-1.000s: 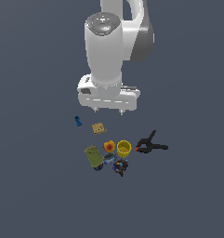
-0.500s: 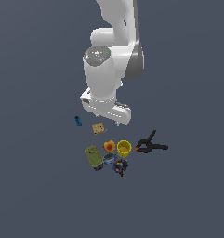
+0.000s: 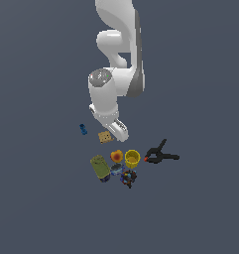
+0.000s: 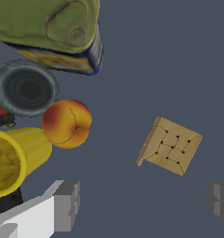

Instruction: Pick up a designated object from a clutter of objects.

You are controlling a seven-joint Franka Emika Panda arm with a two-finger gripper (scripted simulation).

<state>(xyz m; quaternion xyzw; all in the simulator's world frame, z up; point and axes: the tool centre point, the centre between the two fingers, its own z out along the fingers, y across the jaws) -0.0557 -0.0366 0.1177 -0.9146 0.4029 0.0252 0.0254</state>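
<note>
The tan wooden cube with dark dots (image 3: 105,137) lies on the grey floor, apart from the clutter, and shows close up in the wrist view (image 4: 169,146). My gripper (image 3: 118,133) hangs low, right beside the cube on the exterior view's right. In the wrist view the gripper (image 4: 142,204) is open and empty, its two grey fingers (image 4: 66,205) spread wide, with the cube just beyond the gap. The clutter holds a yellow cup (image 3: 132,158), an orange fruit (image 3: 116,156), an olive-green can (image 3: 99,167) and a black clamp (image 3: 160,154).
A tiny blue piece (image 3: 83,129) lies on the cube's exterior-view left. Dark multicoloured bits (image 3: 127,177) sit below the cup. In the wrist view the can (image 4: 53,32), a grey round object (image 4: 24,88), the fruit (image 4: 67,123) and the cup (image 4: 13,158) crowd one side.
The arm has swung and come down toward the cube; the gripper now sits low beside it. The objects have not moved.
</note>
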